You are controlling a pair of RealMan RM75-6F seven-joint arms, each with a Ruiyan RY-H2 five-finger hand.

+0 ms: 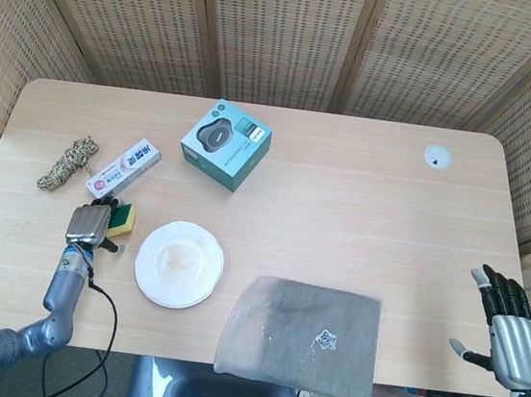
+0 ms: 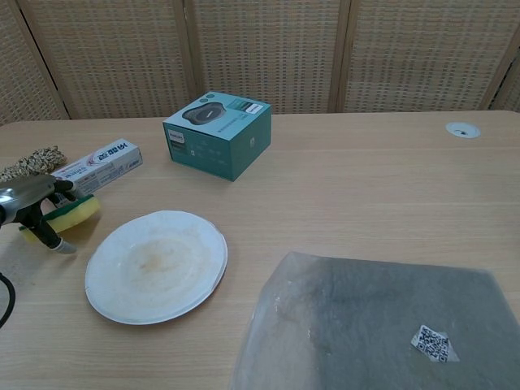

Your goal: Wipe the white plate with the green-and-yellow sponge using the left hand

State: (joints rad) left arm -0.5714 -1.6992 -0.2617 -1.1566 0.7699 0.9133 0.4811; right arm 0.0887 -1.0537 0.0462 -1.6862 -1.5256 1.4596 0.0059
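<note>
Left hand grips sponge, frame left, beside plate. Sponge soft, light: you pinch side edges. Right hand open, holding nothing.

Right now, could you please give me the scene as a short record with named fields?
left hand: grips the green-and-yellow sponge, left of the plate
sponge state: tilted, yellow side showing in the chest view
white plate: on the table, brownish smear at its centre, not touched
right hand: at the table's right edge, fingers apart, holding nothing
other items: teal box, toothpaste box, rope bundle, grey bagged cloth
</note>
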